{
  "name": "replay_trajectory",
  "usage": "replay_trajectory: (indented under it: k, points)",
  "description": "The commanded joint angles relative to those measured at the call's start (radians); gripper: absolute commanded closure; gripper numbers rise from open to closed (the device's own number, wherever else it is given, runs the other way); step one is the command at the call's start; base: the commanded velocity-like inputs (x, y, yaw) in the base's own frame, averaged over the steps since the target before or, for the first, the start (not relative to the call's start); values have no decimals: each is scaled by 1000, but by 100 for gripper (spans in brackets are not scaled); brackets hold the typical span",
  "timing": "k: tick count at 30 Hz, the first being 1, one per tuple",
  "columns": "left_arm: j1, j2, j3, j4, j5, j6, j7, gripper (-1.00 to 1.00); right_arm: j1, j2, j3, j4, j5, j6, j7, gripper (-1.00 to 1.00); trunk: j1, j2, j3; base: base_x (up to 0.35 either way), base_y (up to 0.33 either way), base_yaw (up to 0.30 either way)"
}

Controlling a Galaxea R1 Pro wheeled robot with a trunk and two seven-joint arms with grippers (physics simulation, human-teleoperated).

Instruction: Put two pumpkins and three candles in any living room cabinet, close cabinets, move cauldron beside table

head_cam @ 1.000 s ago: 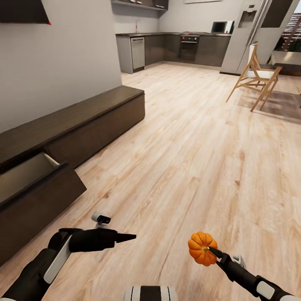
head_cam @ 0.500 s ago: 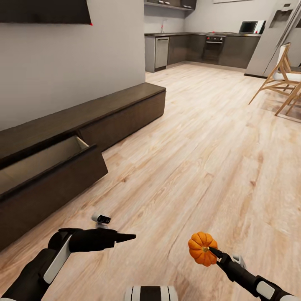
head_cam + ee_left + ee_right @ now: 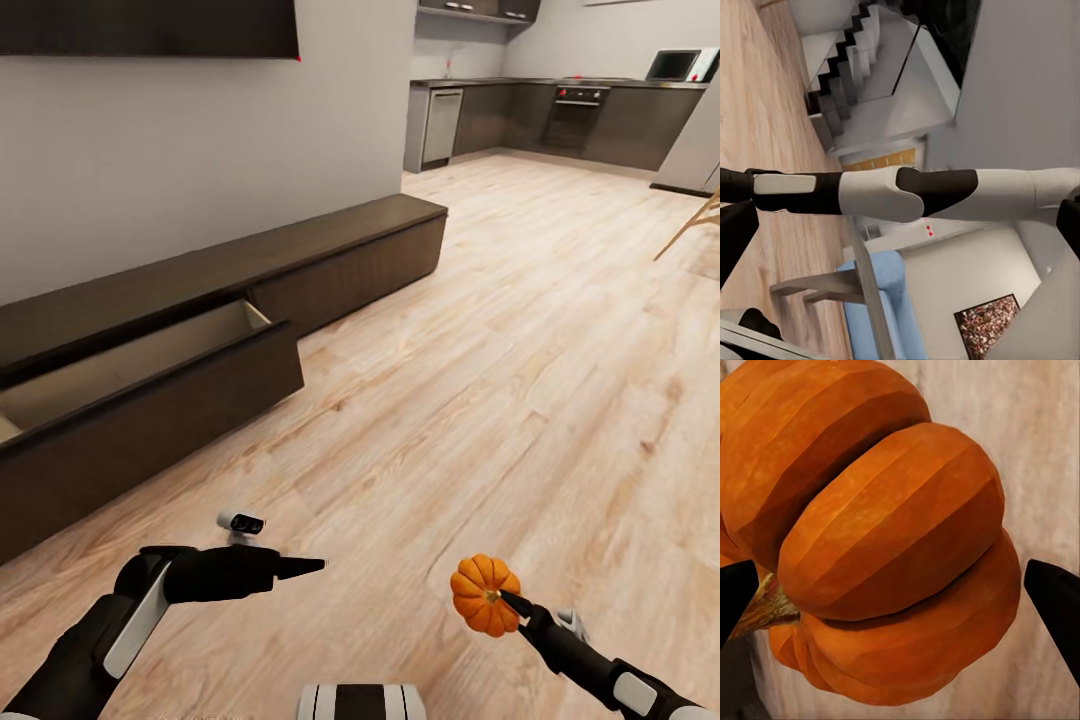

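**Carrying a pumpkin toward the open drawer**

Nearest, the right gripper (image 3: 505,600) is clamped on the pumpkin (image 3: 483,594) above the floor; the left gripper (image 3: 300,567) is open, empty. Farther left, the cabinet (image 3: 330,255) has one drawer (image 3: 150,395) pulled out. Next: approach it, then lower the pumpkin inside.

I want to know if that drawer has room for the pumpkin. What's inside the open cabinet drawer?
The open drawer of the cabinet shows only pale wood walls and floor, with nothing lying in the visible part. Its dark front panel hides the near strip, so that part is unknown.
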Motion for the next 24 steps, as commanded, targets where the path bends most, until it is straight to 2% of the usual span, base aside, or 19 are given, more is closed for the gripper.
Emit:
replay_trajectory:
  k: [1, 20, 24]
  points:
    - [-1, 1, -2, 1, 4, 10, -2, -100, -1, 0, 7, 2, -10, 8, 2, 100, 0, 0, -1, -25, 0, 275]
    - [-1, 3, 3, 32, 4, 13, -5, -100, -1, 0, 7, 2, -10, 8, 1, 100, 0, 0, -1, -38, 0, 275]
    - [-1, 3, 4, 34, 4, 14, -5, -100, -1, 0, 7, 2, -11, -1, 1, 100, -2, 1, 15, -2, 0, 275]
